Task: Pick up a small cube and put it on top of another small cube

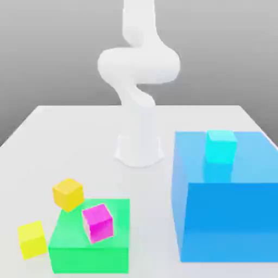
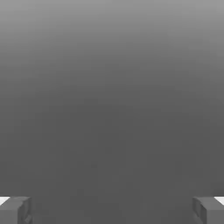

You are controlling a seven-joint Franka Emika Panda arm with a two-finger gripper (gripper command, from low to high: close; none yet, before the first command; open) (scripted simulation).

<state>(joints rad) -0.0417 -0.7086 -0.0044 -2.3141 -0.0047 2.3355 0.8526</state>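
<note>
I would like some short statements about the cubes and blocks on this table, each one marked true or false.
1. The cyan cube sits on the large blue block. True.
2. The magenta cube lies on the bare table. False: it rests on the green block.
3. The lemon-yellow cube stands on the table, at the exterior view's left of the green block. True.
4. The end effector is shut on a cube. False: its fingers stand wide apart, holding nothing.
5. The orange-yellow cube is stacked on the lemon-yellow cube. False: they are apart.
</note>
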